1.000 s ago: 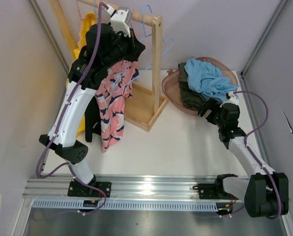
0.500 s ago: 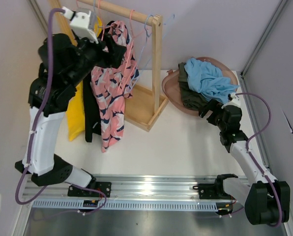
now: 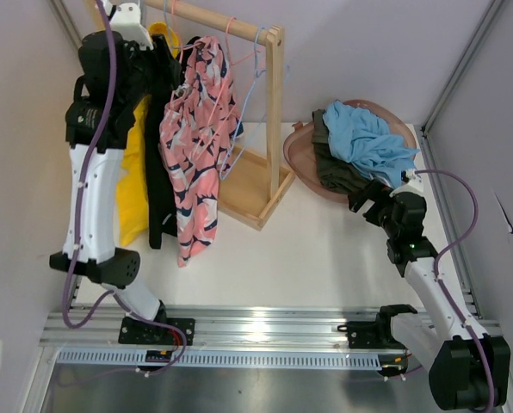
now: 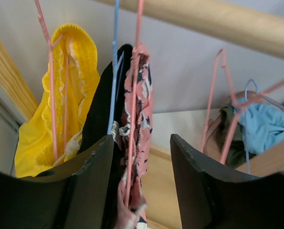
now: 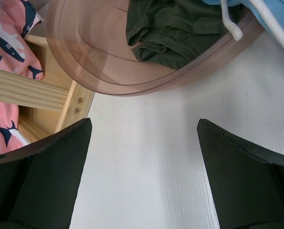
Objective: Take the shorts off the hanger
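Shorts, pink with a dark shark print, are hanging on a pink hanger from the wooden rail, next to a black garment and a yellow garment. The left gripper is standing open, high at the rail, with the shorts' top showing between its jaws. The right gripper is hovering with its jaws wide apart over the table, near the basin of clothes.

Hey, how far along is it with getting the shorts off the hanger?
Done: nothing visible; the pink shorts hang on their hanger. In hand: the open left end effector straddles them, gripping nothing. Left: grasp, pull them free. The right end effector is open by the tub.
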Motion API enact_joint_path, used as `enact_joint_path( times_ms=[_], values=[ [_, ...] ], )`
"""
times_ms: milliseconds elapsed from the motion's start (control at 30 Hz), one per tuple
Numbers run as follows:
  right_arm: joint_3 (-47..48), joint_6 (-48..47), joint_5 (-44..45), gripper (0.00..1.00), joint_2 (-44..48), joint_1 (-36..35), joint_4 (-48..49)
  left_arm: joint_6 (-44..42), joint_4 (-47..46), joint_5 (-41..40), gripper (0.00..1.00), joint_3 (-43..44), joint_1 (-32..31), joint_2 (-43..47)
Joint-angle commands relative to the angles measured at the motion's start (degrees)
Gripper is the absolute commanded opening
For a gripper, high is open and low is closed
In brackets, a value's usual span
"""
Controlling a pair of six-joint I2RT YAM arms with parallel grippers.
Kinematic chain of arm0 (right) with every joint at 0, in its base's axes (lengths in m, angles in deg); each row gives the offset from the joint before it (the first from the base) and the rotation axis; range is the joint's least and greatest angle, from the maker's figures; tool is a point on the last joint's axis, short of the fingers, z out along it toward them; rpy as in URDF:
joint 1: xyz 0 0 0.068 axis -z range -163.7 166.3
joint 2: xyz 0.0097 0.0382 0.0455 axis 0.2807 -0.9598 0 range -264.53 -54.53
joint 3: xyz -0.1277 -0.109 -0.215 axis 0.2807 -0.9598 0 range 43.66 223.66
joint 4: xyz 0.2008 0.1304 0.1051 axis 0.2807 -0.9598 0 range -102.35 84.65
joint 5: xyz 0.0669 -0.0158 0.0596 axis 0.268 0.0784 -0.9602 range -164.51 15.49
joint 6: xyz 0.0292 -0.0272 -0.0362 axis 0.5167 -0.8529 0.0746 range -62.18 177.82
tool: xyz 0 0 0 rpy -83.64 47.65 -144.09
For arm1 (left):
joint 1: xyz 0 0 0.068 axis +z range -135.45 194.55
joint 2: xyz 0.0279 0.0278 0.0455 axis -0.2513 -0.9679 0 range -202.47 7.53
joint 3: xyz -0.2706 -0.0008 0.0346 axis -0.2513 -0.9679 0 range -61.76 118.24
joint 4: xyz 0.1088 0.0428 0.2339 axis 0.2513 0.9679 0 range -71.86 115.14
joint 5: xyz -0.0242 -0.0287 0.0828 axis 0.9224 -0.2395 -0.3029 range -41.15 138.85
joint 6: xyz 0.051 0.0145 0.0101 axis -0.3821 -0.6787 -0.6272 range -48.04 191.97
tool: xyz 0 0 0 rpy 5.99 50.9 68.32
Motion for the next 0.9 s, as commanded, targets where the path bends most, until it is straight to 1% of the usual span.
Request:
enact_joint_path(
  times_ms=[0,100,200,567,767,833,867],
  values=[
    [-1.4,0.8,-0.7,0.99,1.5,0.0,-0.1,2.3,-0.5,4.5,0.53,3.5,2.6,-3.0],
    [-2.2,0.9,-0.7,0.99,1.1,-0.2,0.0,2.6,0.1,5.3,0.51,6.0,3.1,-6.0],
    [-2.4,0.6,-0.5,1.00,1.0,-0.1,0.0,3.6,-0.2,7.3,0.50,6.4,3.7,-7.3],
    [-2.7,0.3,-0.1,1.00,0.5,-0.1,0.5,3.8,-1.3,7.7,0.48,3.9,3.9,-9.1],
    [-3.0,0.1,0.0,0.99,0.4,0.0,0.7,3.7,-2.3,6.3,0.48,2.1,4.0,-9.5],
    [-3.1,0.1,0.0,1.00,0.5,0.0,0.7,3.8,-2.7,6.3,0.48,1.7,4.0,-9.8],
    [-3.1,0.0,0.0,1.00,0.3,0.1,0.7,3.8,-2.8,6.3,0.46,1.2,4.0,-10.0]
  ],
)
